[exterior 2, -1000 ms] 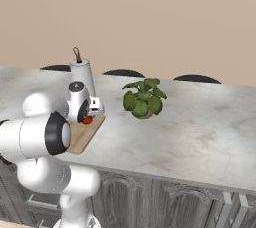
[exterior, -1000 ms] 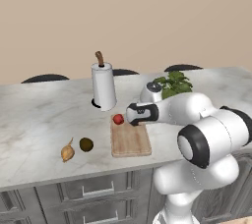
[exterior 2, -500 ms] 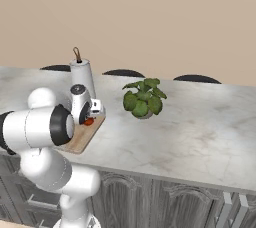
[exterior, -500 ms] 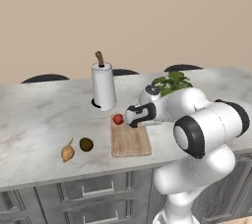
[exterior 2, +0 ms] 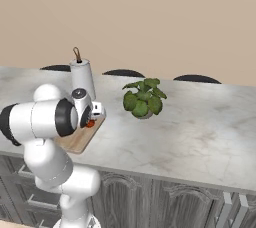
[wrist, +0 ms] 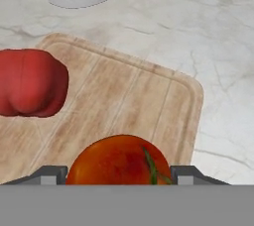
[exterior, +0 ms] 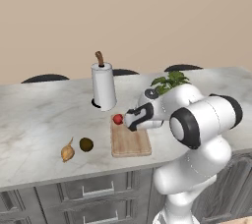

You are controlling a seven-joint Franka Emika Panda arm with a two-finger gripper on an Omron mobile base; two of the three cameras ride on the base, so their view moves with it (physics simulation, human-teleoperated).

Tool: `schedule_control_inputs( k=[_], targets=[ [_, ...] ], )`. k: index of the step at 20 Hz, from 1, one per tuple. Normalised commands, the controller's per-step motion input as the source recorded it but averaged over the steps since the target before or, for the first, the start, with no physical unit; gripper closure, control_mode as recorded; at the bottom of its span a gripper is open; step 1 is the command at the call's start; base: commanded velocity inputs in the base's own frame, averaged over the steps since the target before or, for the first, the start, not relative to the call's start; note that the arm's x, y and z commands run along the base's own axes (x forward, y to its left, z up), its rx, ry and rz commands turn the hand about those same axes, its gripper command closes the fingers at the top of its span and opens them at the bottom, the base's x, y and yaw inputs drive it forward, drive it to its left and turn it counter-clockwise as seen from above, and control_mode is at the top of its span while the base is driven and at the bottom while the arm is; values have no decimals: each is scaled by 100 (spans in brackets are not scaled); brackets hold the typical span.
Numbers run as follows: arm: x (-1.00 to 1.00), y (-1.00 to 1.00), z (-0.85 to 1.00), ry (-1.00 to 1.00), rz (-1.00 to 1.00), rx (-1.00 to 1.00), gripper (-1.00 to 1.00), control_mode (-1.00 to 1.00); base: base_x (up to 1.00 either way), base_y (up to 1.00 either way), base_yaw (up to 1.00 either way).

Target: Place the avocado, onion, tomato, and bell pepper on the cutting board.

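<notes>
My gripper (wrist: 118, 174) is shut on the orange-red tomato (wrist: 118, 159), which sits between the two fingertips low over the wooden cutting board (wrist: 130, 105). From the right, the tomato (exterior 2: 90, 124) peeks out under the hand (exterior 2: 93, 116). A red bell pepper (wrist: 30, 83) lies on the board near its far left corner, just beyond my gripper (exterior: 129, 121). From the left base, the pepper (exterior: 117, 119) is a red spot at the edge of the board (exterior: 133, 145). The dark green avocado (exterior: 86, 144) and tan onion (exterior: 67, 153) rest on the counter left of the board.
A white paper towel roll (exterior: 103, 86) on a stand rises just behind the board. A potted leafy plant (exterior 2: 144, 98) stands to the right of the board. The marble counter's front edge (exterior: 74, 176) runs close below the onion and avocado.
The arm's elbow has shifted slightly. The gripper stays over the board with the tomato, and the pepper, avocado and onion have not moved.
</notes>
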Motion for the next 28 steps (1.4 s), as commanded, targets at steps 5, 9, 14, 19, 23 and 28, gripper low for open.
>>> schedule_control_inputs(
  k=[5, 9, 14, 19, 23, 28],
  targets=[
    [7, 0, -20, -2, 0, 0, 100, -100, 0, 0, 0],
    [10, 0, -23, -2, 0, 0, 100, -100, 0, 0, 0],
    [5, 0, -20, 0, 0, 0, -100, -100, 0, 0, 0],
    [0, 0, -7, 0, 0, 0, -100, -100, 0, 0, 0],
    [0, 0, 11, 0, 0, 0, -100, -100, 0, 0, 0],
    [0, 0, 21, -1, 0, 0, -100, -100, 0, 0, 0]
  ],
)
